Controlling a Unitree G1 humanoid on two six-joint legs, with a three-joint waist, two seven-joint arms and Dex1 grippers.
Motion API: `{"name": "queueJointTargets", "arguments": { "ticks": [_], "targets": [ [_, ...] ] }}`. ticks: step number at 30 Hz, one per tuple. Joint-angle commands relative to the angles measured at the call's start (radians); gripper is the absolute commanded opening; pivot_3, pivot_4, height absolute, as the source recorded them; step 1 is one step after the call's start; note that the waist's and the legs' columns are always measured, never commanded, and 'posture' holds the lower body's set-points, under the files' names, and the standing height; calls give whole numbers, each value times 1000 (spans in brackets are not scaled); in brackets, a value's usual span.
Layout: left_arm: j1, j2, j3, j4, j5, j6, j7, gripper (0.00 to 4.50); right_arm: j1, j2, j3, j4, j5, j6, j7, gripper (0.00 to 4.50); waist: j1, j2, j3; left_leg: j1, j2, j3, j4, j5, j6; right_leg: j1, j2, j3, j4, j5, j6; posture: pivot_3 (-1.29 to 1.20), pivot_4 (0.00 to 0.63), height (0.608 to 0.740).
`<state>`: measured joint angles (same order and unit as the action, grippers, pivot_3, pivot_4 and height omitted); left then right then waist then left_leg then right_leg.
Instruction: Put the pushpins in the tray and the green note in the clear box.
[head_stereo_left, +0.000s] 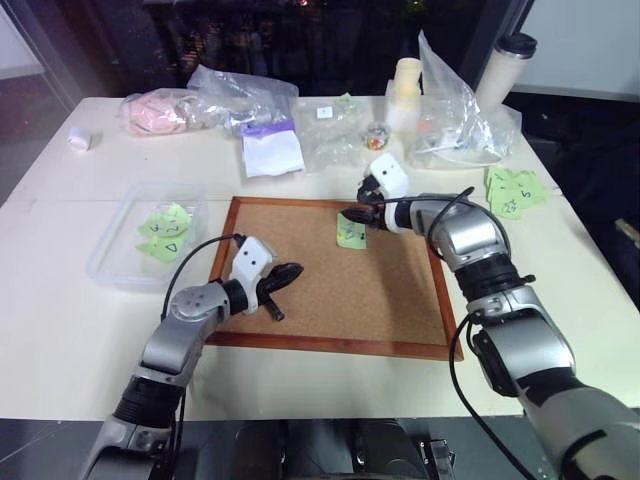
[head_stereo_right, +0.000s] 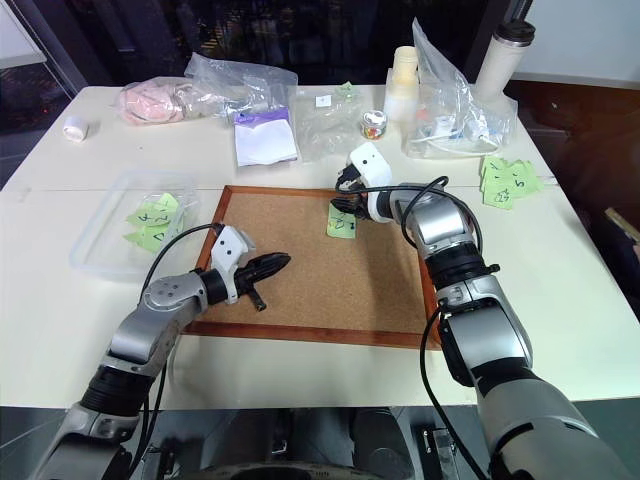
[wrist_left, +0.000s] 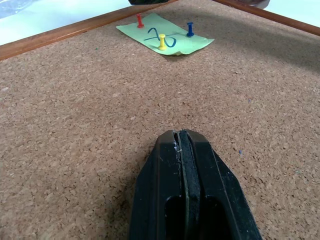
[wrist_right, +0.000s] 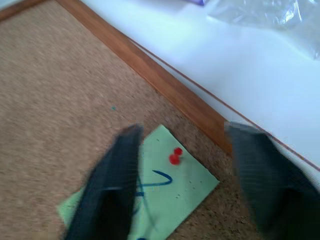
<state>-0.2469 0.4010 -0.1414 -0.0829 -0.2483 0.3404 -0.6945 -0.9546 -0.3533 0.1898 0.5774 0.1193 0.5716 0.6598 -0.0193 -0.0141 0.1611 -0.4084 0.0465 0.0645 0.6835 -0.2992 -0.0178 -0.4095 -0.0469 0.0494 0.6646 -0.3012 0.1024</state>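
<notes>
Status: nothing done yet, as far as I can see. Green note (wrist_left: 164, 39) is pinned to the cork board (head_stereo_left: 330, 290) w/ 3 pushpins: red (wrist_left: 139, 21), yellow (wrist_left: 162, 42), blue (wrist_left: 190, 29). All 3 are in the note, none pulled.

Right hand (head_stereo_left: 357, 214) sits right at the note's far edge, fingers (wrist_right: 107, 187) apart and straddling the note, red pin between them just ahead. No contact w/ a pin that I can confirm; wrist view is blurry, so prob. closing in on it, not gripped.

Left hand (wrist_left: 184, 150): fingers pressed together, empty, low over bare cork, note well ahead of it.

Clear box (head_stereo_left: 107, 258) is on the surface outboard of the left hand, off the board's edge; holds other green notes.

Tray: can't spot it.

Left: pull 3 pins > tray, then note > box.
</notes>
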Motion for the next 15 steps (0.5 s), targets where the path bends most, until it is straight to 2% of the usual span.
{"name": "queueJointTargets", "arguments": {
  "ticks": [1, 11, 14, 15],
  "targets": [
    [11, 2, 7, -36, 2, 0, 3, 0, -39, 18, -13, 23, -18, -41, 3, 2654, -1, 0, 0, 0, 0, 0, 0, 0, 0, 0, 0, 0, 0, 0, 0, 0, 150, 740],
    [23, 2, 8, -52, 1, 5, 14, 0, -23, 37, -17, 92, -47, -87, 11, 2654, -1, 0, 0, 0, 0, 0, 0, 0, 0, 0, 0, 0, 0, 0, 0, 0, 150, 740],
    [24, 2, 8, -52, -1, 6, 13, 0, -19, 39, -15, 106, -55, -100, 12, 1763, -1, 0, 0, 0, 0, 0, 0, 0, 0, 0, 0, 0, 0, 0, 0, 0, 150, 740],
    [24, 2, 8, -52, -1, 6, 13, 0, -18, 41, -15, 107, -56, -102, 15, 1266, -1, 0, 0, 0, 0, 0, 0, 0, 0, 0, 0, 0, 0, 0, 0, 0, 150, 740]
  ]
}}
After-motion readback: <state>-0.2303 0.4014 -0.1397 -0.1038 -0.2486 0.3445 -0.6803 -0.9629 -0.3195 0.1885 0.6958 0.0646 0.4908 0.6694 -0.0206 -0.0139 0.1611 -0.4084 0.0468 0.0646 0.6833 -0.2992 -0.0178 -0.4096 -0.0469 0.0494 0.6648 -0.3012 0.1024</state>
